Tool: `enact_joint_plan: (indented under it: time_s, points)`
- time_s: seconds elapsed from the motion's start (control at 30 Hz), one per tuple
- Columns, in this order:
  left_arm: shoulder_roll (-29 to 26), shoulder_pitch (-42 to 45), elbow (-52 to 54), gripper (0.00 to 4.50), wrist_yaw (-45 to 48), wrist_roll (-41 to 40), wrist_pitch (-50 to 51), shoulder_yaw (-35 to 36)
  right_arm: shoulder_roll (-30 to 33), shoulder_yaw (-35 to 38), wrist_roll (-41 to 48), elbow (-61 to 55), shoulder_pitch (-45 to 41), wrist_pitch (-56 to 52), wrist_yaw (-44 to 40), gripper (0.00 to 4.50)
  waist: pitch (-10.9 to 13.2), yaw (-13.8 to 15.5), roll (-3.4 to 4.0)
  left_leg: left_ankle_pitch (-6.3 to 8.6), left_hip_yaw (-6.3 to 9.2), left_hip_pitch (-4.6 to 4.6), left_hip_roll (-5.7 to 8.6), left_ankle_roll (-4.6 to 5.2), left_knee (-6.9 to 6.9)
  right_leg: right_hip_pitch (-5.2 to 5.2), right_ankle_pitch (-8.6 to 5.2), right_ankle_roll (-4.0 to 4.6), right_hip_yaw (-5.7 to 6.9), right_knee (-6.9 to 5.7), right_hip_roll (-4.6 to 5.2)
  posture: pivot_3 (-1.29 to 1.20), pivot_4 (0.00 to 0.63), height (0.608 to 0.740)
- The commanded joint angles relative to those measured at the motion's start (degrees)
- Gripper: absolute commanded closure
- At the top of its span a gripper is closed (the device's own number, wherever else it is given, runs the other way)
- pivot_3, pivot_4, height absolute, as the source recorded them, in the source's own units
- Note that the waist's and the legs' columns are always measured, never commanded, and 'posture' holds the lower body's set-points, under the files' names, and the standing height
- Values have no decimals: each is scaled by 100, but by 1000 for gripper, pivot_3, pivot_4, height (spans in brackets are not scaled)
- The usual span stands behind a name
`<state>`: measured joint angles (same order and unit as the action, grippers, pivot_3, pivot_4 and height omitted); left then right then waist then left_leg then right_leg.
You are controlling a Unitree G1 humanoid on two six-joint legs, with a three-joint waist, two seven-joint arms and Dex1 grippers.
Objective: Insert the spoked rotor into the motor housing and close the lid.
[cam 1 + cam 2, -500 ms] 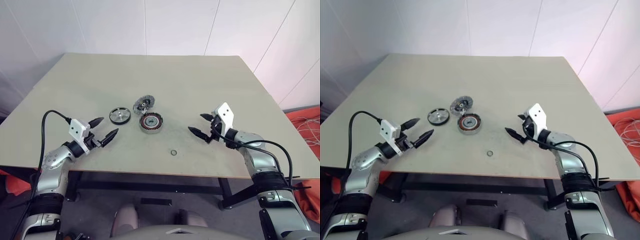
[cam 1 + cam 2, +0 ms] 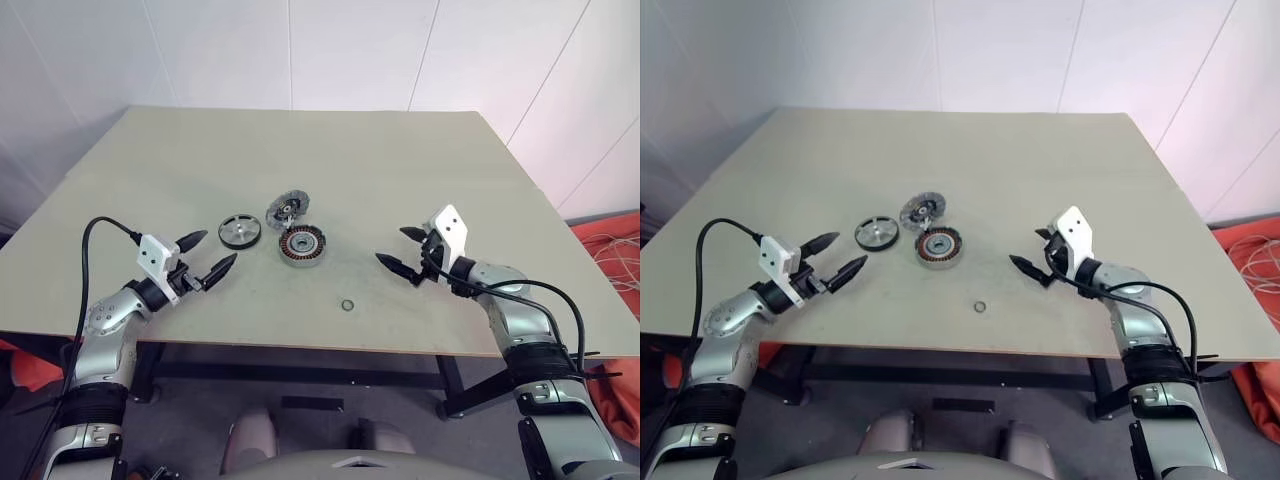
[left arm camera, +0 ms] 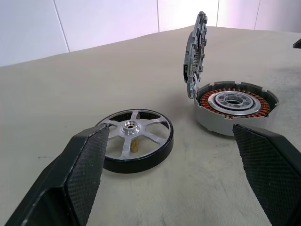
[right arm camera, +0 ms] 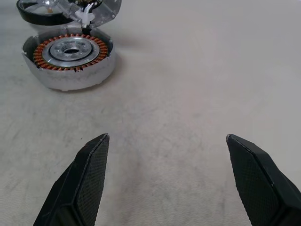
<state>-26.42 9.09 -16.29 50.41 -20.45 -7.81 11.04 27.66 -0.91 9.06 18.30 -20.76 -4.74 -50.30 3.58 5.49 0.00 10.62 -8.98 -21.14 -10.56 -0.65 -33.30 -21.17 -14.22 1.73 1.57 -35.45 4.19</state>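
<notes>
The rotor (image 3: 135,140) is seen lying flat on the desk (image 2: 400,170), just ahead of the spread, empty left hand (image 2: 206,257). The housing (image 2: 301,245) is set between both hands, well apart from the spread right hand (image 2: 401,251).

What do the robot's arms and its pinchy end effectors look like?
Both arms are shiny silver-grey metal with dark joints. The left end effector and the right end effector each have two pointed black fingers with a dotted grip texture, under a small white block. A black cable loops along each arm.
</notes>
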Motion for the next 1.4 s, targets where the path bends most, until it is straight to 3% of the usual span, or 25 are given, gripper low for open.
enact_joint_plan:
  time_s: [0.03, 0.3, 0.6, 0.73, 1.0, 1.2, 1.3, 1.4]
  points:
    - [-92, 121, 60, 19, 9, -66, -123, 125, 168, -287, 59, -911, -340, -391, -342, 0, 1, -9, 1, 0, 0, 0, 0, 0, 0, 0, 0, 0, 0, 0, 0, 0, 0, 740]
    - [-83, -102, 248, 19, 49, -131, -75, 130, 330, -1262, -230, -1419, -1276, -1376, -998, 0, 0, 11, 0, -1, -1, 4, -5, -1, -1, 1, 0, 0, -1, -5, -1, 0, 0, 740]
    - [-44, -410, 576, 19, -70, -194, -5, 148, 193, -2437, -829, -546, -2832, -1399, -2155, 0, 0, -6, 0, -3, -5, 4, -12, -5, -1, -8, -6, 10, 0, -23, -2, 0, 0, 740]
    - [15, -464, 642, 19, -161, -183, -16, 128, -25, -3182, -1753, -56, -3380, -1346, -2081, 0, 0, -9, -1, -2, -7, -2, -11, -4, -2, -11, -6, 11, -1, -22, -2, 0, 0, 740]
    - [88, -429, 674, 19, -256, -150, -29, 85, -635, -3956, -2615, 736, -3836, -1391, -2207, 0, 1, -10, -2, -4, -7, -4, -12, -7, -2, -17, -7, 13, -1, -27, -2, 0, 0, 740]
    - [77, -437, 679, 19, -271, -157, -35, 102, -659, -3989, -2813, 914, -3926, -1219, -2405, 0, 2, -13, -4, -4, -6, -3, -11, -8, -2, -15, -7, 13, -1, -28, -2, 0, 0, 740]
    - [95, -393, 658, 0, -295, -142, -40, 84, -724, -4028, -2907, 1019, -3954, -1148, -2472, 591, 2, -15, -4, -6, -7, -2, -14, -10, -2, -18, -8, 14, -1, -31, -5, 0, 0, 740]
    - [100, -370, 649, 0, -302, -139, -44, 81, -843, -4013, -2974, 1132, -3982, -1106, -2435, 1600, 2, -17, -4, -6, -7, -2, -14, -10, -2, -17, -8, 14, -1, -31, -4, 0, 0, 740]
